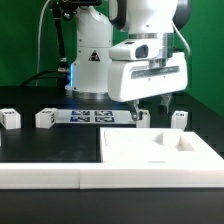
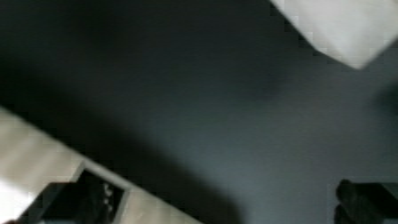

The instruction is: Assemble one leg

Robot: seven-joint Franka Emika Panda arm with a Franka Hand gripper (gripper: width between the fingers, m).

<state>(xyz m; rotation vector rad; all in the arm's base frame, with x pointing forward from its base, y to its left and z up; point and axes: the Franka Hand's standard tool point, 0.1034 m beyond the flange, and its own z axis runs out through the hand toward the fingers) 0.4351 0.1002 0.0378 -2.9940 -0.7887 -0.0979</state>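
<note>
Several small white legs with tag markers stand on the dark table in the exterior view: one (image 1: 10, 118) at the far left, one (image 1: 45, 118) beside it, one (image 1: 140, 117) under the hand, and one (image 1: 179, 119) at the right. My gripper (image 1: 150, 105) hangs just above the table behind the large white panel (image 1: 120, 158), with one finger close to the middle leg. In the wrist view the gripper (image 2: 222, 205) is open, its dark fingertips (image 2: 80, 200) wide apart with bare table and part of a pale strip between them.
The marker board (image 1: 90, 115) lies between the left legs and the gripper. The robot base stands behind it. In the blurred wrist view a white shape (image 2: 334, 25) and a pale strip (image 2: 36, 160) show at the edges; I cannot tell what they are.
</note>
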